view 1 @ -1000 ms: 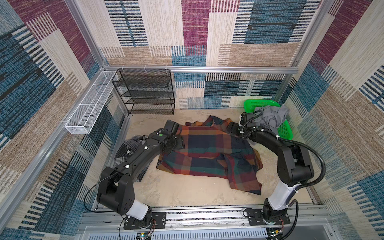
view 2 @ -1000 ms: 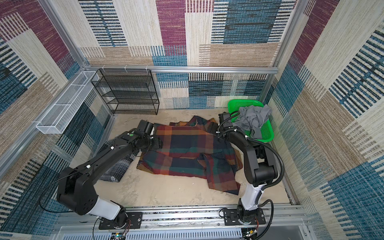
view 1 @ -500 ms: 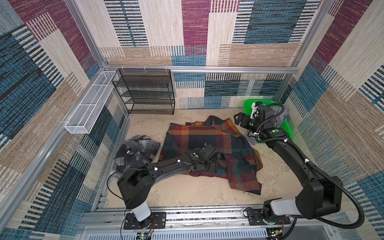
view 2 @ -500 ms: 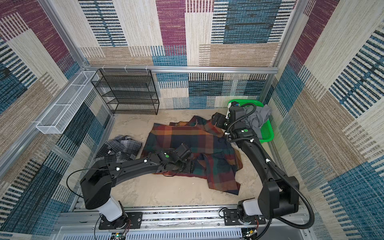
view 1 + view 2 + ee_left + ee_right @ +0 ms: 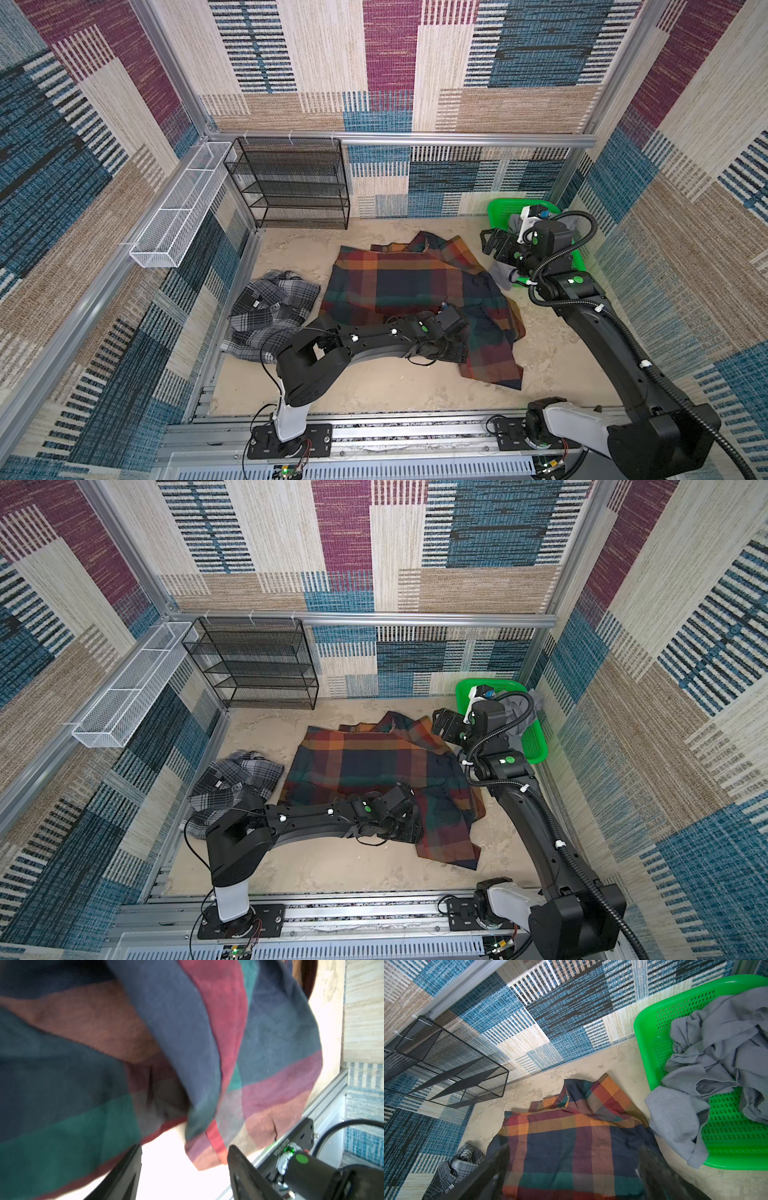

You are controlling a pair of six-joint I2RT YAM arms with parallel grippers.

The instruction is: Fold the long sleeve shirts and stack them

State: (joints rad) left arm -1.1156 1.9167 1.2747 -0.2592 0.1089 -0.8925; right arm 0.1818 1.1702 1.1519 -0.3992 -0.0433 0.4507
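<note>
left tool (image 5: 185,1147), jaws apart and empty, has the plaid shirt (image 5: 399,282) hem just ahead; right tool (image 5: 489,246) wide, empty, raised near collar; closing may snag both layers, skewing fold.

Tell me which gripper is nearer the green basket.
Right. The right gripper hovers right beside the green basket, at the edge that faces the plaid shirt. The left gripper is far across that shirt, low at its near hem.

Left tool (image 5: 184,1150) low, jaws apart; right tool (image 5: 486,245) high, jaws wide.
</note>
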